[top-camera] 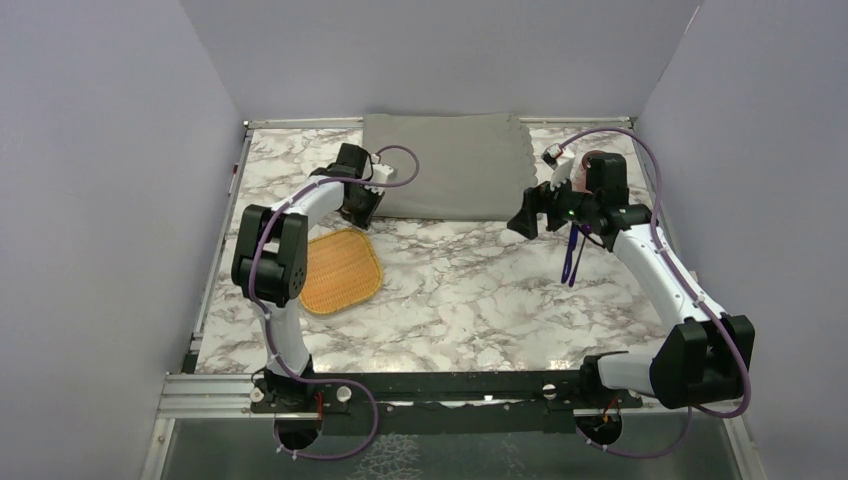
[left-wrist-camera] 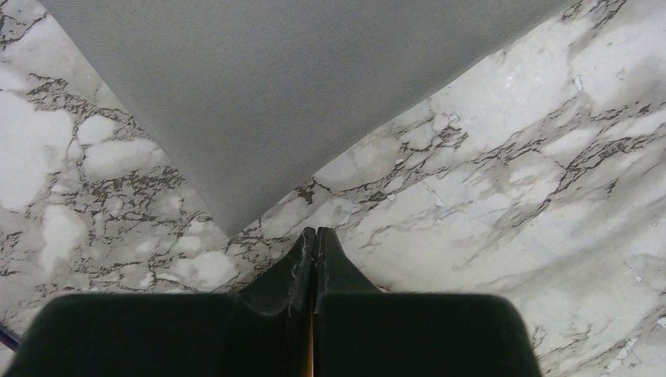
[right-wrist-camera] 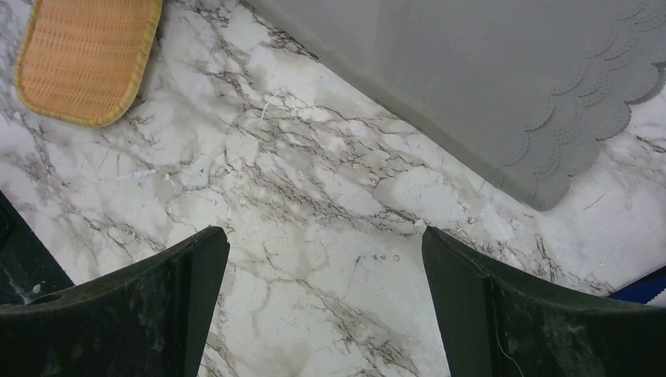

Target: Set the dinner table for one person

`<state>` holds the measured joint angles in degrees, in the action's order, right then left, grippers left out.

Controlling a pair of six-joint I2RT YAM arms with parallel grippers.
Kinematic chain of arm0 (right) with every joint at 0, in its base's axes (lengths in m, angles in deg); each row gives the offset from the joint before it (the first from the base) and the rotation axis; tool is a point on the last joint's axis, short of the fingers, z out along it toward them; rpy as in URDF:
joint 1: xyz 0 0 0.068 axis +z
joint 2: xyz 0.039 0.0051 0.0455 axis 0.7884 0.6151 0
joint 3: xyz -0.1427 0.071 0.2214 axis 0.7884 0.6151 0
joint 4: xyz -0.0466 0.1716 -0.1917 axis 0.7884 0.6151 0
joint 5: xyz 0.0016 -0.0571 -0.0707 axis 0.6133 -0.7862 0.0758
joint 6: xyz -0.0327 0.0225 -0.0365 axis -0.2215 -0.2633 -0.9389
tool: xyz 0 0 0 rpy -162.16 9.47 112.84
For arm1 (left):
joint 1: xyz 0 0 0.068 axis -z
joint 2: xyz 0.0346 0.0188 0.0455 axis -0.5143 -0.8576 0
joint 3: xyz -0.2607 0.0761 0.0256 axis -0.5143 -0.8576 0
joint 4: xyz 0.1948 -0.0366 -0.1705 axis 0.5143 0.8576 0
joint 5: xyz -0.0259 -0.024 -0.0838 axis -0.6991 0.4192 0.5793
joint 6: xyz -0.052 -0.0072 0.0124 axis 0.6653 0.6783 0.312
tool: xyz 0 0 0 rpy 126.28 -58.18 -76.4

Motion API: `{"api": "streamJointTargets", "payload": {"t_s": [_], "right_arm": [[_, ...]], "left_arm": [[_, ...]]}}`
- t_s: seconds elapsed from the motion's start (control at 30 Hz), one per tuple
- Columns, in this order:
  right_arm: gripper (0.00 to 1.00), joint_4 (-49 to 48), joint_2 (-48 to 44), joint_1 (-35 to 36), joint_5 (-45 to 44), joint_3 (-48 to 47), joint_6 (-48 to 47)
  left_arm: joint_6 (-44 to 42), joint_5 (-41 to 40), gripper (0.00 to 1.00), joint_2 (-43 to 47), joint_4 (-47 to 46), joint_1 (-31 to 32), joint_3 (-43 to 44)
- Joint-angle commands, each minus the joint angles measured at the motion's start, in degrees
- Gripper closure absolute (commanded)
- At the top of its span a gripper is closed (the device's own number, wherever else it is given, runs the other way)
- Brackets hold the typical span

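Veined dinner table (top-camera: 470, 290) under left fingers (left-wrist-camera: 314, 259), pinched (beside placemat (left-wrist-camera: 275, 94)); right fingers (right-wrist-camera: 181, 283) spread.

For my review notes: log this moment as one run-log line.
left jaws shut, at placemat near-left corner | right jaws open, empty, over table | woven mat on table's left side

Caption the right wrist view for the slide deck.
Open right gripper above the marble dinner table, woven tray and scalloped grey placemat beyond.
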<state>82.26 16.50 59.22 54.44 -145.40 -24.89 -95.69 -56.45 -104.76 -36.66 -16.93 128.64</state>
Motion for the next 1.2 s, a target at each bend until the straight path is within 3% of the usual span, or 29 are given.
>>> {"api": "streamJointTargets", "payload": {"t_s": [0.0,0.43,0.87,1.17], "right_arm": [[0.02,-0.7,0.1,0.0,-0.7,-0.5,-0.7],[0.02,-0.6,-0.5,0.1,-0.6,-0.5,-0.8],[0.02,-0.7,-0.7,0.0,-0.4,-0.5,-0.8],[0.02,-0.7,-0.8,0.0,-0.2,-0.7,-0.6]], "left_arm": [[0.3,2.0,1.0,-0.2,-1.0,1.1,0.9],[-2.0,-2.1,1.0,3.7,1.2,2.5,-5.7],[-5.7,-6.7,1.0,7.8,7.6,2.5,-7.0],[-4.4,-2.1,1.0,8.7,10.6,2.9,-7.6]]}}
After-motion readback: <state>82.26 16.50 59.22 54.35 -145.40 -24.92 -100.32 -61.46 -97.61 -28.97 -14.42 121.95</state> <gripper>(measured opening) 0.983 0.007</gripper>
